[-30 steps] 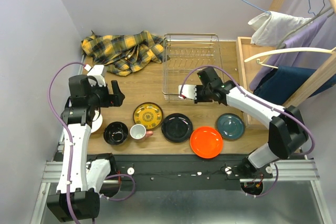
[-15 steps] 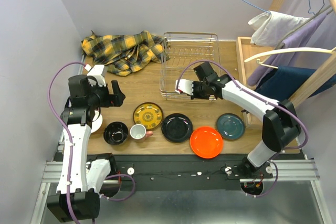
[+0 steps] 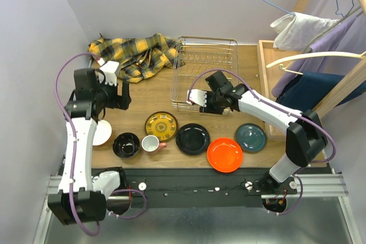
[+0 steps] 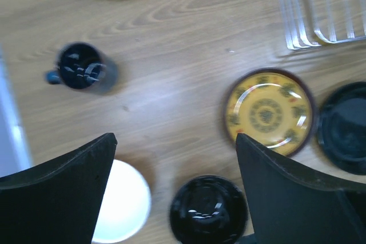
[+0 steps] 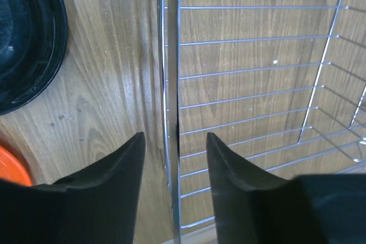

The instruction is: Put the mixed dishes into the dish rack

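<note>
The dish rack, an empty silver wire basket, sits at the back middle of the table. My right gripper is at its near rim; in the right wrist view the jaws stand open with the rim wire between them, a gap on each side. In a row in front lie a white bowl, black bowl, white cup, yellow plate, black plate, orange plate and teal plate. My left gripper hangs open and empty above the wood behind the black bowl and white bowl.
A yellow plaid cloth is bunched at the back left. A dark blue mug stands on the wood near it. A wooden frame and hangers with clothes crowd the right side.
My right gripper slid left along with the rack's near rim, skewing the rack, then opened off the wire. My left arm lifted back, uncovering the white bowl.
</note>
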Controlling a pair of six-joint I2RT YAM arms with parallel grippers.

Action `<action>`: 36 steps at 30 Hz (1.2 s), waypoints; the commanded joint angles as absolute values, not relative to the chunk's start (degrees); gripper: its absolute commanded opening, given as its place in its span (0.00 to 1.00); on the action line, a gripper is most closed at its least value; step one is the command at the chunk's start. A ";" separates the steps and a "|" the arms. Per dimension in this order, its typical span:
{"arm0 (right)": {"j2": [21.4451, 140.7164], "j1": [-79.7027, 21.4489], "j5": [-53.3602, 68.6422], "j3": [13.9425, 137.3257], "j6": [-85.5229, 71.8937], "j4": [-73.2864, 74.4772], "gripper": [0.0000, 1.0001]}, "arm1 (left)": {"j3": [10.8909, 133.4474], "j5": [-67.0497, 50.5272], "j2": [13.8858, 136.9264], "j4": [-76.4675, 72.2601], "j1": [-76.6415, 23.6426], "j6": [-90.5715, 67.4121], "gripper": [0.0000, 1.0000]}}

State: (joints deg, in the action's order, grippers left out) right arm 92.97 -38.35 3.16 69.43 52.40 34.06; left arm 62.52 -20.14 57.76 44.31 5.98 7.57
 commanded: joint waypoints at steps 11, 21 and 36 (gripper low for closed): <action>87.53 -38.94 10.89 78.39 34.44 32.69 0.75 | 79.28 -6.16 76.55 50.98 5.89 28.92 0.88; 97.29 -38.94 14.41 85.69 41.22 38.76 0.73 | 79.19 -5.02 84.81 53.79 5.80 32.34 0.75; 101.78 -38.94 15.47 88.33 37.62 39.73 0.70 | 81.03 -1.41 97.03 47.99 5.80 31.73 0.58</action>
